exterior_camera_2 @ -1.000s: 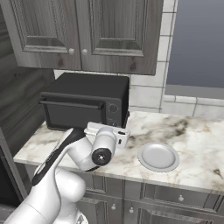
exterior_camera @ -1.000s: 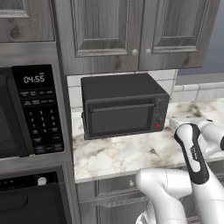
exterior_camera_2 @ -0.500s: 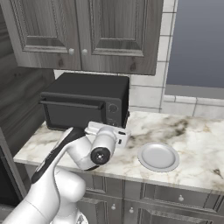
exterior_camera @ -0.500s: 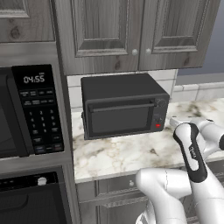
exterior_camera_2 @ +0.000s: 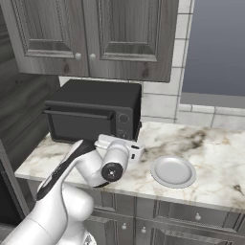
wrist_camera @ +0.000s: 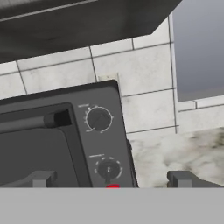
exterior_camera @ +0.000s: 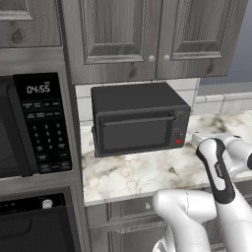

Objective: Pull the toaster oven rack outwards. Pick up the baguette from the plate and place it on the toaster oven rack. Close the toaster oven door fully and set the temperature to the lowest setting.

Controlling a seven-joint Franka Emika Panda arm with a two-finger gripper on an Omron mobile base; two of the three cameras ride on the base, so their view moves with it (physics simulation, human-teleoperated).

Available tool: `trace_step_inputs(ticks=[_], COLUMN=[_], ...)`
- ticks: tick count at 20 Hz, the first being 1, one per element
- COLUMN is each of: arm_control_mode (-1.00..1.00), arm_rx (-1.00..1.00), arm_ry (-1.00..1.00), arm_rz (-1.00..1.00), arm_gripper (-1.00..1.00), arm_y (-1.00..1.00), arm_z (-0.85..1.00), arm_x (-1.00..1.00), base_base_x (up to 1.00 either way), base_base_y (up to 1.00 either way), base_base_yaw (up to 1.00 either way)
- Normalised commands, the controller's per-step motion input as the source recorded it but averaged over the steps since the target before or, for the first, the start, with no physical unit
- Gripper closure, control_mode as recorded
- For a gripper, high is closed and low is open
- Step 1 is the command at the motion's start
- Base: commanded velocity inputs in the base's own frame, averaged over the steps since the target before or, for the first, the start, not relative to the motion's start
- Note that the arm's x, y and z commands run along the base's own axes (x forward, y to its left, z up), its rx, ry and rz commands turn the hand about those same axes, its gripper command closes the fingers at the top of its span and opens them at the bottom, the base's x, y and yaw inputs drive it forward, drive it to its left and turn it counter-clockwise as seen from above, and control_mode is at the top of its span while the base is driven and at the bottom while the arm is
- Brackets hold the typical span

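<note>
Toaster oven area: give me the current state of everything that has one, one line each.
toaster oven door: shut, upright.
toaster oven: red light lit on the control strip.
plate: empty, flat on the counter, no baguette on it.
pincer: open, holding nothing, facing the oven's dials.
microwave: door shut, clock reads 04:55.
upper cabinet doors: shut.

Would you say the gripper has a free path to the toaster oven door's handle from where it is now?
Probably yes. The gripper is open and faces the toaster oven front, toward its dial strip. The toaster oven door is shut, its bar handle runs exposed along the top edge, and nothing stands on the counter between them.
</note>
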Motion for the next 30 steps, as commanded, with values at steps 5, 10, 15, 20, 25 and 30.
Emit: trace_step_inputs(ticks=[5, 10, 15, 20, 25, 30], arm_control_mode=[-1.00, -1.00, -1.00, -1.00, -1.00, -1.00], arm_rx=[0.00, -0.01, -0.03, -0.03, -0.06, -0.05], arm_ry=[0.00, 0.00, 0.00, 0.00, 0.00, 0.00], arm_rz=[-0.03, -0.01, 0.00, 0.00, 0.00, 0.00], arm_gripper=[-1.00, -1.00, -1.00, -1.00, -1.00, -1.00], arm_y=[0.00, 0.00, 0.00, 0.02, 0.28, 0.23], arm_z=[-0.10, -0.11, -0.15, -0.11, -0.11, -0.19], arm_x=[0.21, 0.18, 0.21, 0.22, 0.08, 0.08], base_base_x=[0.00, 0.00, 0.00, 0.00, 0.00, 0.00], base_base_y=[0.00, 0.00, 0.00, 0.00, 0.00, 0.00], base_base_yaw=[0.00, 0.00, 0.00, 0.00, 0.00, 0.00])
